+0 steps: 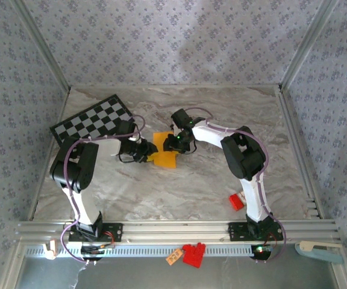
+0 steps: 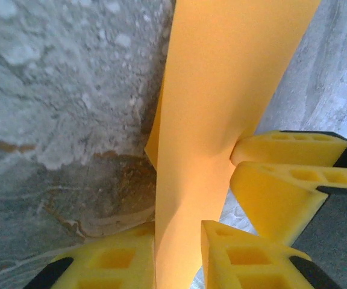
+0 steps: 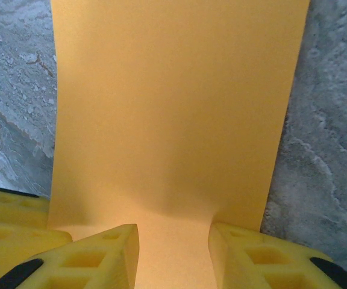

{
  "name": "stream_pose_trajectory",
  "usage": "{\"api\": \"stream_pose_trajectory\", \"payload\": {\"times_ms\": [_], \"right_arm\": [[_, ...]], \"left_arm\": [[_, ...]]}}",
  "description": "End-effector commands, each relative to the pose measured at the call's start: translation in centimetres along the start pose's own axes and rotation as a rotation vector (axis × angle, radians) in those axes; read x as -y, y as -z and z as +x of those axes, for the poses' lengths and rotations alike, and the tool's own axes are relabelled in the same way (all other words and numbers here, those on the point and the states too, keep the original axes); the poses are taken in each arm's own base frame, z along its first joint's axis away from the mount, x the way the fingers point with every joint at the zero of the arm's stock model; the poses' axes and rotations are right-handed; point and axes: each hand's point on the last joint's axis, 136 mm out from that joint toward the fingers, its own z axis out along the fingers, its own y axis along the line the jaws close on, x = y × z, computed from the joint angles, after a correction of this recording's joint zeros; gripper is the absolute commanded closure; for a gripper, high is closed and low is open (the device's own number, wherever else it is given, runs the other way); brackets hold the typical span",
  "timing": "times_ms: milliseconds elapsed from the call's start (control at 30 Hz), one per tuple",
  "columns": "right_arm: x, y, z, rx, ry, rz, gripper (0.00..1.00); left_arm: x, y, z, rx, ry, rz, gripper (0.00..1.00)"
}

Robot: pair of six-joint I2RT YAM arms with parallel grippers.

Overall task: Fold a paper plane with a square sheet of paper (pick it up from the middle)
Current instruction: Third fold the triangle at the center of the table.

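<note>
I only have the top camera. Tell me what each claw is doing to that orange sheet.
Observer: Right wrist view: the orange sheet lies against both fingertips of the right claw, not between them.
Operator: Now the left one.
Observer: Left wrist view: the left claw flanks the sheet, a finger against each side.
Operator: Report how the claws sit together.
Observer: Left wrist view: the fingers of the right claw rest against the sheet just beside the left claw.

I see two matching arms: the left arm [image 1: 77, 168] and the right arm [image 1: 246, 158] have glossy black joint housings, white lower links and black bases. A thin purple cable [image 1: 266, 158] loops along each. The left tool [image 2: 176, 227] and right tool [image 3: 172, 226] carry chunky yellow fingers [image 3: 101, 253] with hollow square cells and black backing.
</note>
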Motion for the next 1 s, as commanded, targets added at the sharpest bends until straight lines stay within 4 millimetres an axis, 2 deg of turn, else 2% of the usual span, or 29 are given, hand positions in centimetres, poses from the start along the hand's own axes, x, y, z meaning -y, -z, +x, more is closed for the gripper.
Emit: {"api": "stream_pose_trajectory", "payload": {"times_ms": [0, 200, 333, 500, 633, 767, 833, 967], "right_arm": [[1.6, -0.3, 0.9, -0.021, -0.016, 0.043, 0.61], [0.9, 0.1, 0.4, -0.001, 0.017, 0.017, 0.59], [-0.1, 1.4, -0.5, 0.041, 0.061, -0.009, 0.57], [-2.5, 5.5, -2.1, 0.177, 0.226, -0.039, 0.44], [-2.7, 8.0, -2.2, 0.285, 0.379, -0.008, 0.36], [-2.6, 8.9, -1.4, 0.364, 0.538, 0.053, 0.33], [-3.2, 9.1, -0.7, 0.390, 0.637, 0.071, 0.32], [-4.5, 7.9, 2.3, 0.375, 0.832, 0.074, 0.29]], "left_arm": [[0.3, -0.1, -0.5, -0.006, 0.016, 0.008, 0.77], [0.4, -0.4, -0.9, -0.010, 0.030, 0.019, 0.83], [0.5, -0.3, -1.0, -0.007, 0.039, 0.022, 0.90], [0.9, 0.2, -0.8, -0.006, 0.071, 0.017, 0.94], [1.6, 0.6, -0.6, -0.008, 0.093, 0.008, 0.94], [2.2, 0.9, -0.5, -0.010, 0.117, -0.002, 0.94], [2.4, 1.0, -0.5, -0.010, 0.141, -0.011, 0.94], [2.4, 1.1, -0.6, -0.001, 0.159, -0.024, 0.94]]}}
